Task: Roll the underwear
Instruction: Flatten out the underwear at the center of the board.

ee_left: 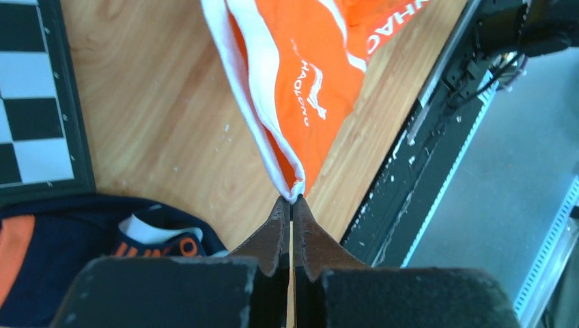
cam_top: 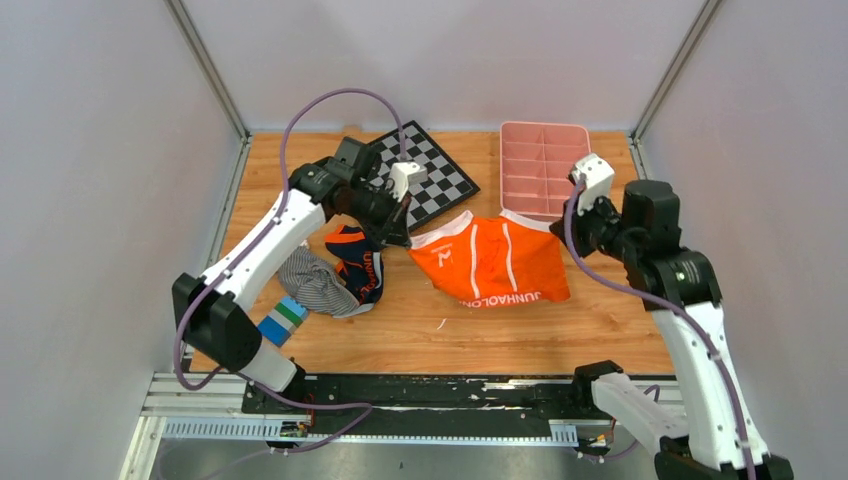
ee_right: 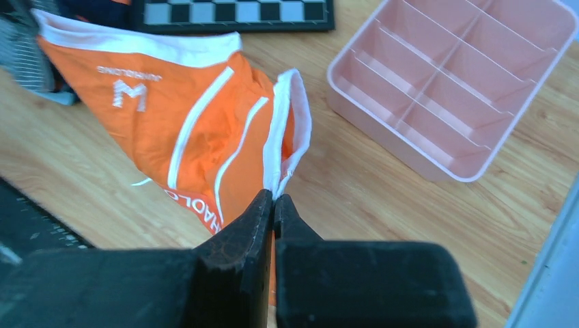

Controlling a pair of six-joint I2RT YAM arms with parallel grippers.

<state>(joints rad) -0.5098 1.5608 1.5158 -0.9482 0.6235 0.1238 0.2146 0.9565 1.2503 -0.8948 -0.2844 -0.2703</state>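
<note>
We see a black-and-white chequered board [cam_top: 432,172], a pink divided plastic tray [cam_top: 542,168], and navy briefs [cam_top: 360,262] just beside a grey striped cloth [cam_top: 315,283].

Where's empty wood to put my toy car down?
Bare wood runs along the near edge, between the bright orange fabric briefs and the black rail. A small gap lies between the black-and-white checkered board and pink divided tray. Crowded left: navy briefs, grey striped garment.

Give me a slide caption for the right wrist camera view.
Right end effector pinches a white-trimmed corner of the orange underwear, pink divided tray alongside.
</note>
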